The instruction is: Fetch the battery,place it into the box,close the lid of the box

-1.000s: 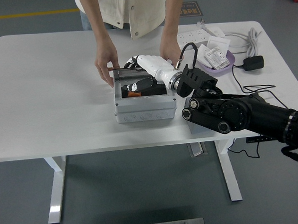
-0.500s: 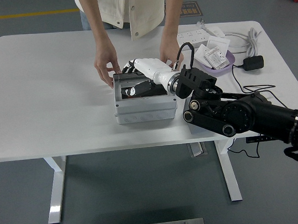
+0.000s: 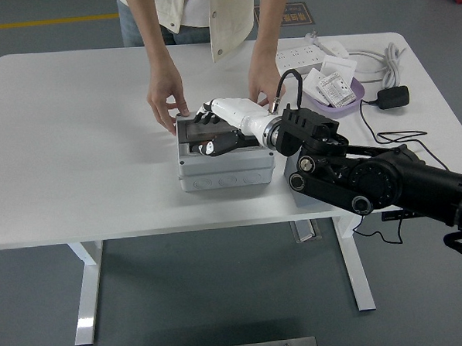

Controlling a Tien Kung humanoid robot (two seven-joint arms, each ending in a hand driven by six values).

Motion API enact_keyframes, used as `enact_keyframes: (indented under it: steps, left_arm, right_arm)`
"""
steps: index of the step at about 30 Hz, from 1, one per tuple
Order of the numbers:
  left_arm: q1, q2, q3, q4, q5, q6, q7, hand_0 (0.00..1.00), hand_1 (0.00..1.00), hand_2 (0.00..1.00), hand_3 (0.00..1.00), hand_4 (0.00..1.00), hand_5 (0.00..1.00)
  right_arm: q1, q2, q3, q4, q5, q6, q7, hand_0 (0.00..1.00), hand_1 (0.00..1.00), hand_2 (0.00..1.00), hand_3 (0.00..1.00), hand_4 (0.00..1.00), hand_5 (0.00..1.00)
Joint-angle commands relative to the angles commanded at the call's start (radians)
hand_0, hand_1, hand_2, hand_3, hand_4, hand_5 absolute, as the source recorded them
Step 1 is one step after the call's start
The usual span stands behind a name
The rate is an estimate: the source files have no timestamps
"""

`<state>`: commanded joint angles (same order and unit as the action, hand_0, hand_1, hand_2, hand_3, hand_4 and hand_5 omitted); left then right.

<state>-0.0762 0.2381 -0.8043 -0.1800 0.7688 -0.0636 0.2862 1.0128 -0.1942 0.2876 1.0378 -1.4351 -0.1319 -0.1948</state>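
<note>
The lid-closing step is judged in hand: the lid (image 3: 200, 128) is pressed by the right hand (image 3: 213, 126), fingers (image 3: 205, 120) curled over it. The battery is only partly hidden inside the box (image 3: 225, 167) beneath. Further downward pressing is called for.

The lid (image 3: 194, 127) has come partway down over the box (image 3: 225, 167), partly hiding the battery, and the right robot hand (image 3: 213, 127) now lies on top of it.

No print could be read; the floor sign (image 3: 295, 15) and packets (image 3: 335, 88) were too blurred.
</note>
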Motion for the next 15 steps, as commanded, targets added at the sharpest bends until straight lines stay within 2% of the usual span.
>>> enact_keyframes:
  steps: [5,10,15]
  left_arm:
    - [0.005,0.000,-0.002,0.000,0.002,-0.001,0.000,0.751,0.833,0.783,0.827,0.476,0.002]
    - [0.006,-0.002,-0.006,0.000,0.003,-0.001,0.001,0.751,0.834,0.783,0.827,0.477,0.002]
    - [0.006,-0.008,-0.004,0.000,-0.003,-0.002,-0.001,0.751,0.833,0.783,0.827,0.476,0.002]
  right_arm:
    - [-0.044,-0.034,0.092,0.035,-0.041,0.043,-0.031,0.761,0.690,0.704,0.735,0.809,0.458]
    - [-0.096,-0.064,0.180,0.079,-0.084,0.060,-0.045,0.758,0.684,0.700,0.736,0.811,0.462]
    - [-0.184,-0.106,0.287,0.172,-0.177,0.097,-0.073,0.750,0.681,0.700,0.739,0.812,0.463]
